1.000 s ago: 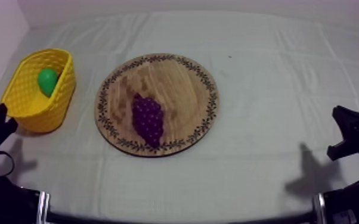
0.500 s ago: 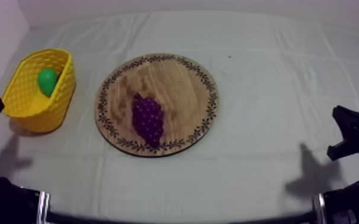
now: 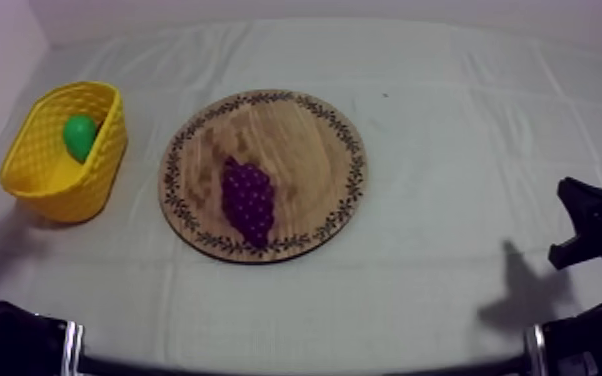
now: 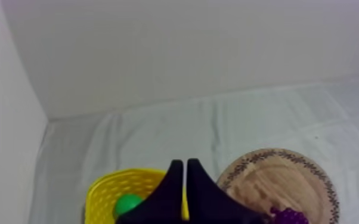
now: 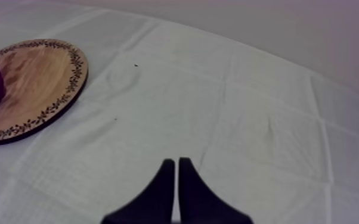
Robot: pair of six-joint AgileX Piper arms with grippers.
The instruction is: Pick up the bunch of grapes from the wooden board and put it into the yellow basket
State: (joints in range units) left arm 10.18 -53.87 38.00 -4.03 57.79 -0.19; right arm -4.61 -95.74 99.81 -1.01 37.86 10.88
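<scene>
The left gripper has its fingers pressed together in a narrow wedge, holding nothing. It hangs above the table, with the basket and the board below. The right gripper is closed and empty too, over bare cloth. The grapes lie on the board, well apart from both grippers. A green fruit sits in the basket.

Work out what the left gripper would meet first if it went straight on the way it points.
The left gripper probably meets the back wall, above the cloth; depth unclear.
</scene>
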